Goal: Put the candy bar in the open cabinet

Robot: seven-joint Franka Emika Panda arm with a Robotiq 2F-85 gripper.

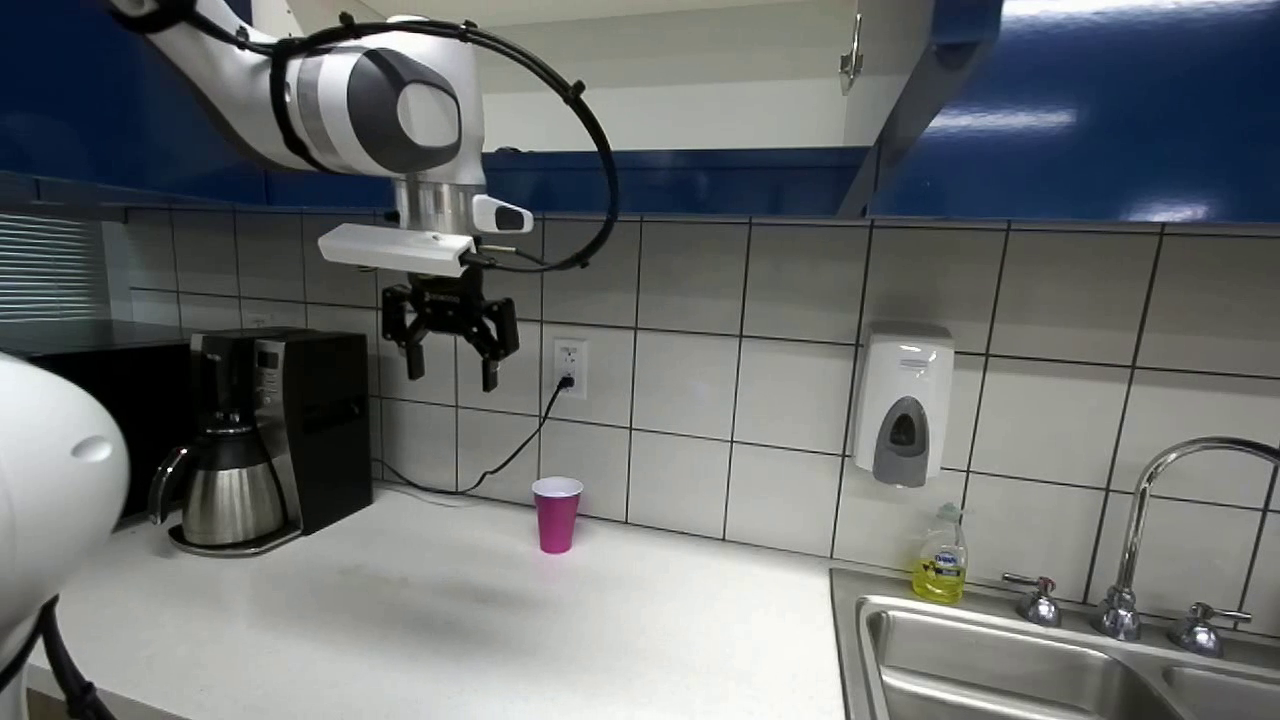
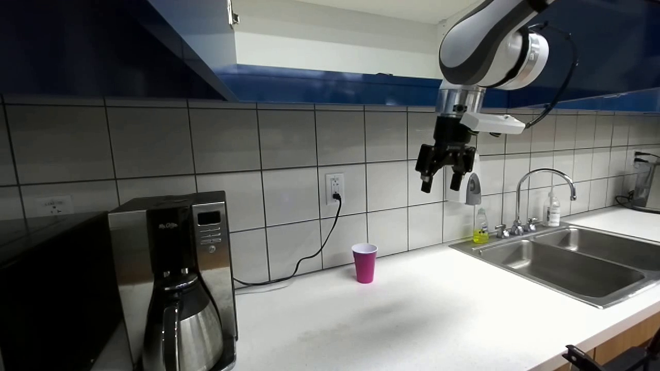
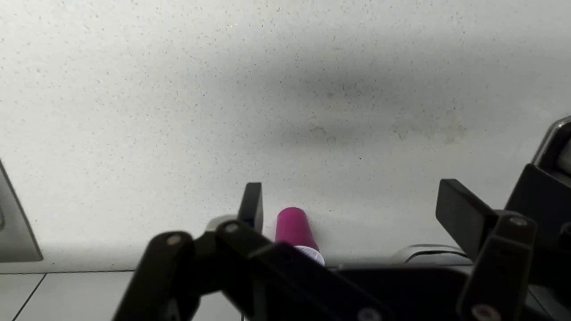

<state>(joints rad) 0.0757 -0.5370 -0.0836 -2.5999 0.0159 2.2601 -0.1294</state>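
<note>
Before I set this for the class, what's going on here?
A robot arm holds its open, empty tool above the counter, handling nothing. The cabinet stands open; a small dark item shows above its bottom edge, too hidden to identify as the candy bar. A pink cup stands on the counter.

Coffee maker (image 2: 167,242) reads "Mr. Coffee" up front; soap bottle (image 1: 940,562) reads "Dawn"; print on wall dispenser (image 1: 905,400) too small to read.

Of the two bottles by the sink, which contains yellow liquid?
The clear bottle, left of the faucet in an exterior view; the other bottle, right of it, looks white.
</note>
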